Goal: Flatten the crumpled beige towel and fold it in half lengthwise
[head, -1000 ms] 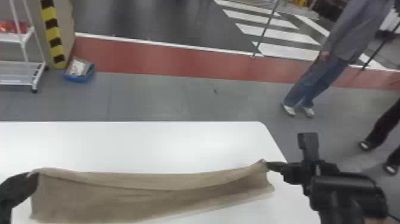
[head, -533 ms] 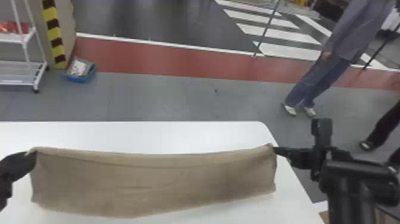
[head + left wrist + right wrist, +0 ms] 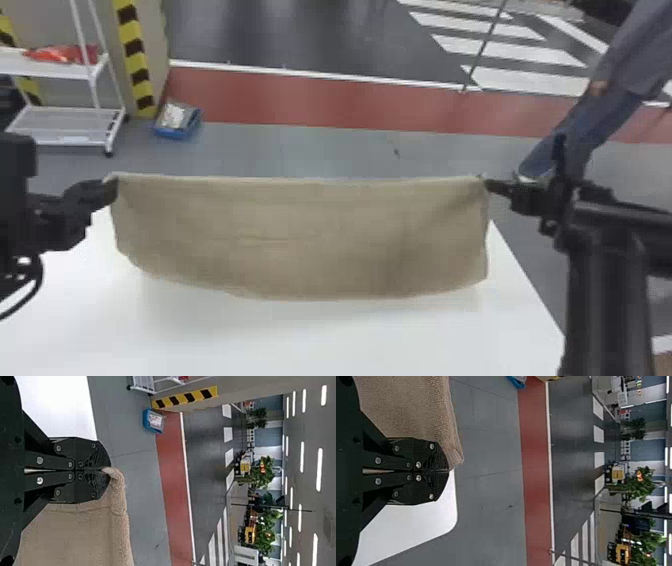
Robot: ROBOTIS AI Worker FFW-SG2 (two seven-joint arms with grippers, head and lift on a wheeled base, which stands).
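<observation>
Head view: beige towel (image 3: 300, 235) has gone up since the last frame, top edge and lower edge both higher. Left gripper (image 3: 114, 187) and right gripper (image 3: 492, 186) went up with it, one at each end of the top edge. Top edge was sagging and slanted a second ago; now pulled nearly straight between the two. Towel hangs as a wide panel over the table (image 3: 300, 340), faint shade on the tabletop below it. Lower edge looks off the surface, but can't be sure it's fully clear. Mild creases only, so most of the crumple seems out. Reads as the lift-and-stretch step; flattening well along. Can't tell from here if the towel is one layer or already doubled.

Left wrist view: left gripper closed, pinching a small bit of towel at the fingertips, thick hem running away from it. Small bite, could slip if pulled harder.

Right wrist view: right gripper closed too, towel corner caught at the very tips, cloth stretching off toward the other arm. Table corner behind.

For the task: next likely needs both ends lowered together, tension kept, so the towel lands flat. Uneven lowering would probably skew the fold or put wrinkles back.
</observation>
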